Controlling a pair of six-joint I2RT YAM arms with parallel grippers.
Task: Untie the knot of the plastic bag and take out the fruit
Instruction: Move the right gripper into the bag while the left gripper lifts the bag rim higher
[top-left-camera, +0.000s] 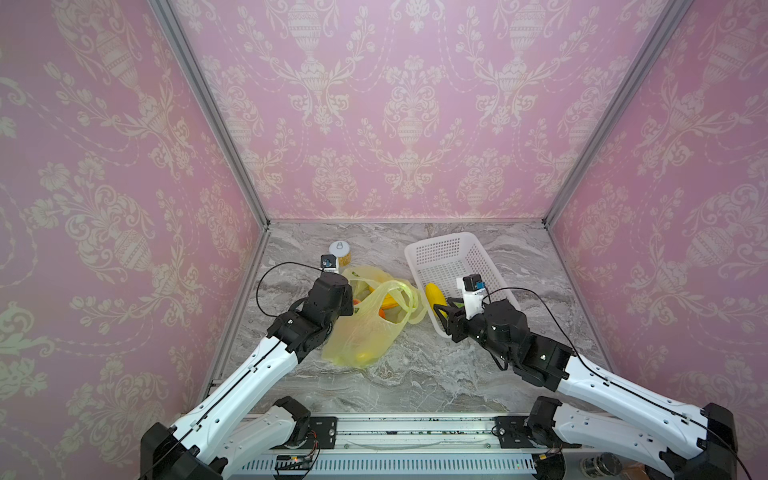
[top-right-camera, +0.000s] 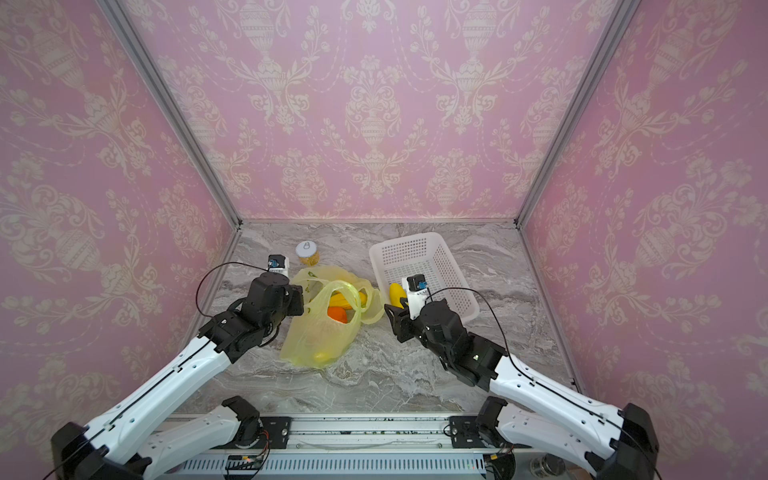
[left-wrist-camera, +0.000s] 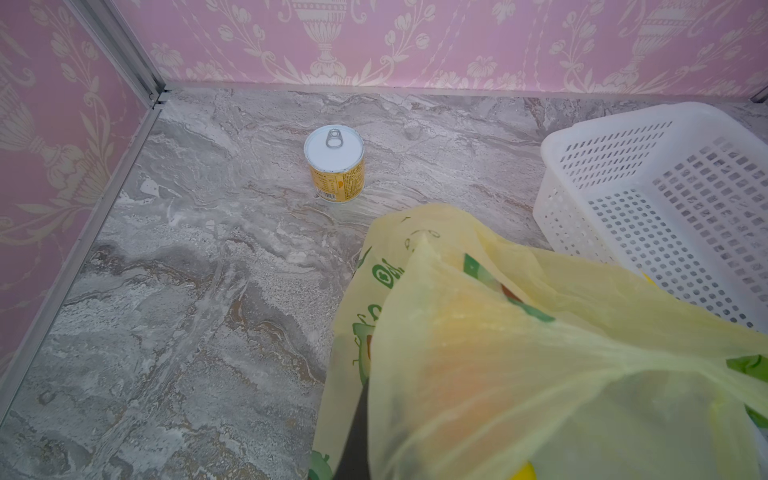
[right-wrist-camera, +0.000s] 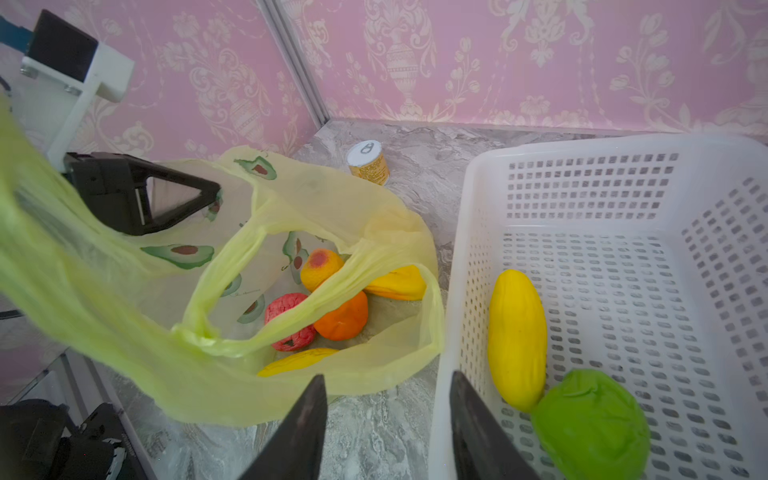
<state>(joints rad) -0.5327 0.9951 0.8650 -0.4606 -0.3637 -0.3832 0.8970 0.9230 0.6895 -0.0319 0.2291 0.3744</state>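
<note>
The yellow-green plastic bag (top-left-camera: 361, 332) lies mid-table with its mouth gaping. Inside it lie fruit: an orange one (right-wrist-camera: 343, 318), a pink-red bumpy one (right-wrist-camera: 286, 316), a yellow-orange one (right-wrist-camera: 320, 268) and two elongated yellow ones (right-wrist-camera: 399, 284). A small twisted bunch (right-wrist-camera: 195, 334) sits where a handle loop's strips meet; I cannot tell if it is the knot. My left gripper (right-wrist-camera: 214, 198) is shut on the bag's left edge, holding it up. My right gripper (right-wrist-camera: 387, 374) is open and empty, over the basket's near rim beside the bag.
The white perforated basket (right-wrist-camera: 457, 249) stands right of the bag and holds an elongated yellow fruit (right-wrist-camera: 517, 336) and a green bumpy fruit (right-wrist-camera: 590, 424). A white-lidded gold jar (left-wrist-camera: 334, 164) stands behind the bag. Pink walls close in the table at the back and sides.
</note>
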